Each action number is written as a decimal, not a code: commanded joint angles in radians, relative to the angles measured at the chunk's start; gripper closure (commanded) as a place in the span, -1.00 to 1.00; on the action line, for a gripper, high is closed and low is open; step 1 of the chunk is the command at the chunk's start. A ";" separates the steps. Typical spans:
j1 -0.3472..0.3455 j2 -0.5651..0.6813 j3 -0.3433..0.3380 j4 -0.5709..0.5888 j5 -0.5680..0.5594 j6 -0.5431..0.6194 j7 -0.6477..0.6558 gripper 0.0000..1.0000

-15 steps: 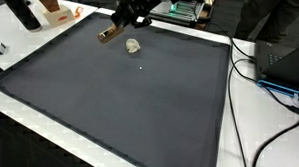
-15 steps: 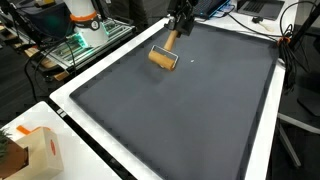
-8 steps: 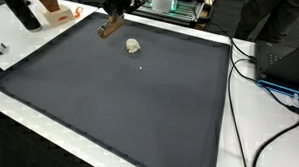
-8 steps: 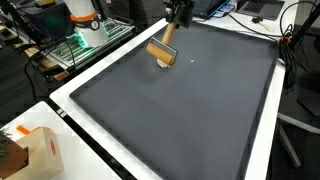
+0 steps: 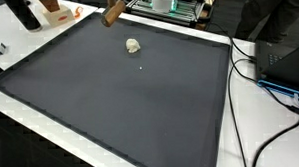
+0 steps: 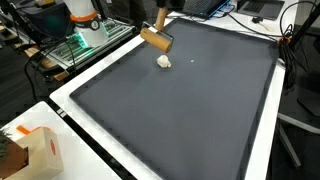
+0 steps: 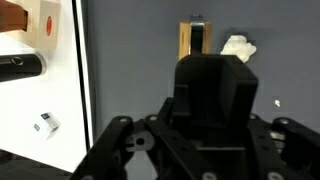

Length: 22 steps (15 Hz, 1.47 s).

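Gripper (image 7: 205, 72) fingers clamped on the roller (image 6: 155, 39), which hangs below them over the mat (image 6: 180, 120). Lump (image 6: 164, 62) lies beneath. Judged risk: an end-of-handle grip lets the roller swivel or drop.

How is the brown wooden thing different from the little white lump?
The wooden thing is brown and straight-edged; the white lump is crumpled and roundish. The wooden thing looks bigger than the white lump. The wooden thing hangs above the grey mat, held by the gripper; the white lump lies on the mat. Both are near the same mat edge.
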 commanded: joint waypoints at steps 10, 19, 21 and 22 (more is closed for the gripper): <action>-0.051 -0.180 -0.093 -0.056 0.256 0.050 -0.575 0.51; -0.051 -0.149 -0.085 -0.024 0.231 0.026 -0.554 0.01; -0.043 -0.148 -0.083 -0.049 0.237 0.049 -0.580 0.51; -0.039 -0.146 -0.078 -0.065 0.234 0.066 -0.590 0.51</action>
